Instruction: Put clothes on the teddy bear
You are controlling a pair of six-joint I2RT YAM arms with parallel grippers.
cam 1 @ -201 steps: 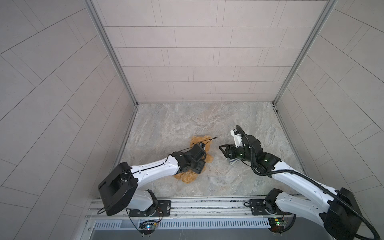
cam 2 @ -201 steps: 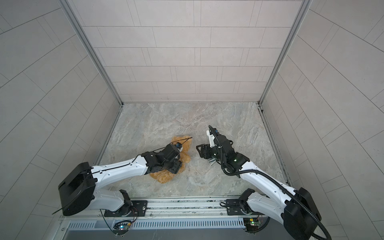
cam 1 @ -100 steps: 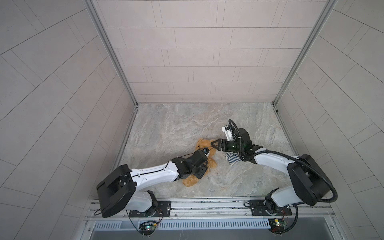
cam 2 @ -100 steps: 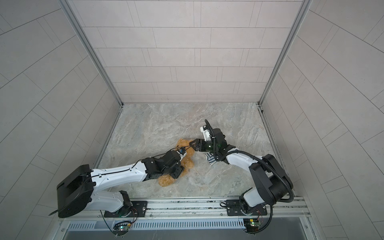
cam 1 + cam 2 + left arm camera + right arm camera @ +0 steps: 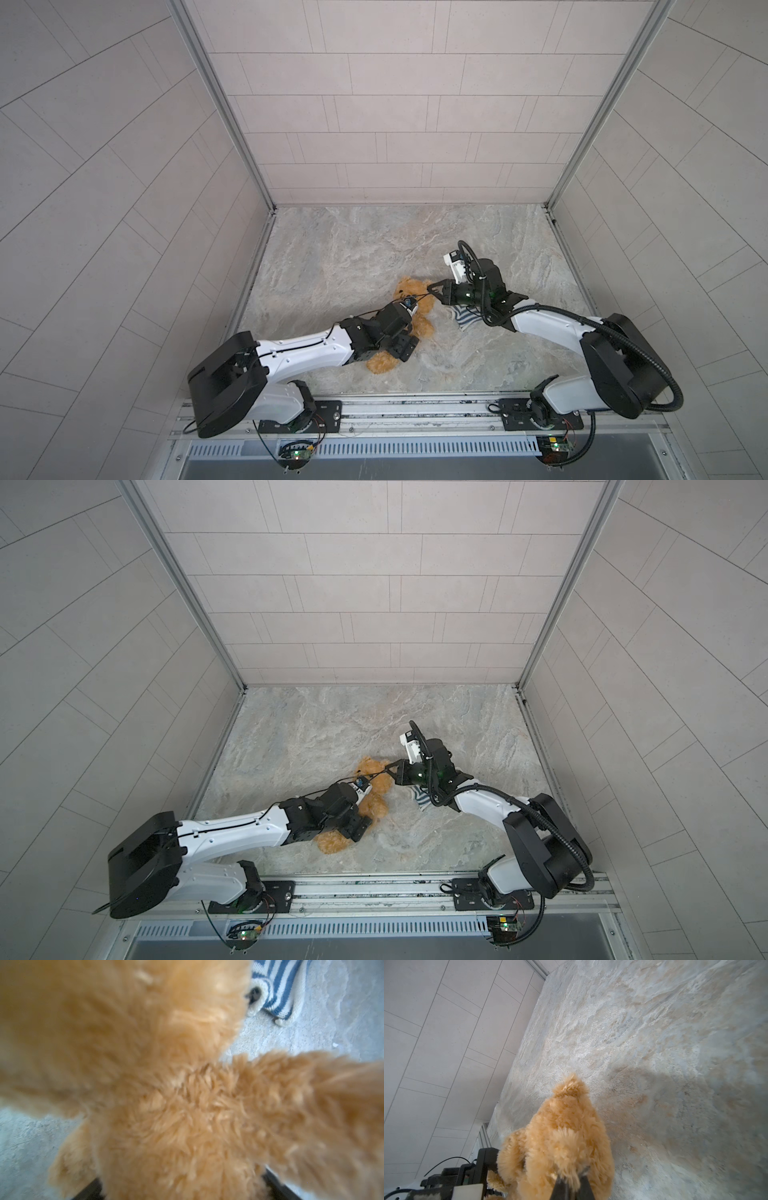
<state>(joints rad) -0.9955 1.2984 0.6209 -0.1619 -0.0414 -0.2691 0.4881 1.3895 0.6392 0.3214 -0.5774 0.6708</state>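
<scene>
The teddy bear point(image 5: 420, 322) lies on the marbled floor near the front, with its head point(image 5: 373, 771) toward the back wall. My left gripper point(image 5: 401, 338) sits over its body. In the left wrist view golden fur point(image 5: 176, 1105) fills the frame, and the dark fingers point(image 5: 277, 1187) stand wide apart at the corners, so this gripper is open around the body. My right gripper point(image 5: 433, 288) has reached across to the head. It is shut on a tuft of fur point(image 5: 566, 1142) by the ear. A blue-and-white striped shirt point(image 5: 466, 323) lies crumpled under the right wrist.
Tiled walls point(image 5: 399, 124) close in the floor on three sides. A metal rail point(image 5: 415, 411) with both arm bases runs along the front edge. Bare floor point(image 5: 332, 725) stretches behind the bear to the back wall.
My right gripper swung left from the shirt to the bear's head and shut on its fur. The left arm shifted the bear toward the right, and its jaws have since spread wider.
</scene>
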